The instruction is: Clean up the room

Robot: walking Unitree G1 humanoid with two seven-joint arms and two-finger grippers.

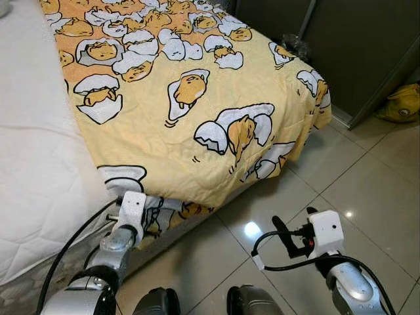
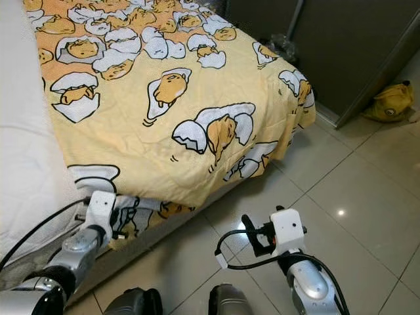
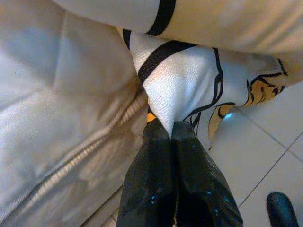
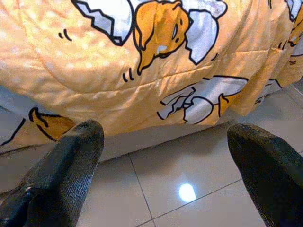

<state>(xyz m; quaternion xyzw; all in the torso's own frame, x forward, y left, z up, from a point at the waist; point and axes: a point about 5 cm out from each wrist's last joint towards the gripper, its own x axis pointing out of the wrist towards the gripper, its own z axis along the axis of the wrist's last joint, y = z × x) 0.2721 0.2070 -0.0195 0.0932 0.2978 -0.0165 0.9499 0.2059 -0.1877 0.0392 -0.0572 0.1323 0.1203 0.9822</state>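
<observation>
Seemingly mid-way through making the bed, a robot stands at the bed's foot corner, looking down. A yellow blanket (image 1: 184, 111) printed with cartoon egg characters covers the near end of the bed and hangs over the edge toward the tiled floor (image 1: 367, 190); to the robot's left the white quilted mattress (image 1: 33, 164) lies bare.

What could go wrong: the left pincer has only a small pinch of the blanket's hanging hem. If the arm pulls hard or fast, the smooth cloth may slide out of the fingers, or the blanket may bunch and drag down onto the floor rather than spread flat. The hold sits right against the mattress seam, so the fingers might also snag there.

The left pincer (image 3: 171, 130) is closed tight on the blanket's lower edge, its two black fingers (image 3: 147, 179) pressed together on a fold of white-and-black print, just beside the mattress side. The right pincer (image 4: 165, 142) hangs over the floor with fingers spread wide, holding and touching nothing, near the draped blanket edge. A yellow soft toy (image 1: 401, 104) lies on the floor by a dark wardrobe (image 1: 348, 39).
</observation>
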